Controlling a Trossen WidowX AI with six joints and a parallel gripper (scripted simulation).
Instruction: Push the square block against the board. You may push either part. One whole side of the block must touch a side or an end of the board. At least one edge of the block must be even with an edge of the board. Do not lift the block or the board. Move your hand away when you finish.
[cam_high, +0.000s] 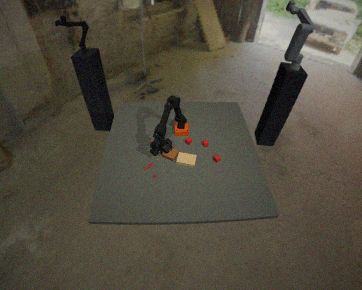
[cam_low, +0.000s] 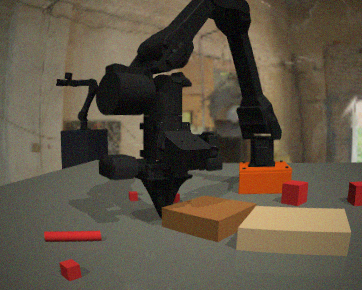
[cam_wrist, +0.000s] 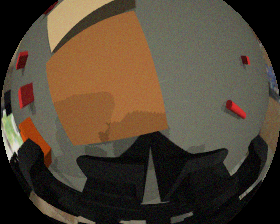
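The square block (cam_high: 171, 154) (cam_low: 207, 210) (cam_wrist: 102, 70) is brown and lies flat. The board (cam_high: 186, 159) (cam_low: 297, 220) (cam_wrist: 65, 22) is cream, longer, and lies flat beside it. The block is turned relative to the board. In the wrist view a dark wedge between them widens to the right, and the near ends of their facing sides come close together; whether they touch there I cannot tell. My gripper (cam_low: 161, 215) (cam_wrist: 149, 131) is shut and empty, pointing down, with its tips low at the block's side away from the board, touching or almost touching it.
The orange arm base (cam_high: 181, 130) (cam_low: 265, 180) (cam_wrist: 36, 142) stands behind the parts. Several small red cubes lie around, one (cam_high: 188, 141) (cam_low: 295, 193) behind the board. A red cylinder (cam_high: 149, 166) (cam_low: 73, 236) (cam_wrist: 236, 109) lies in front, to the left. Two dark pedestals stand beyond the mat.
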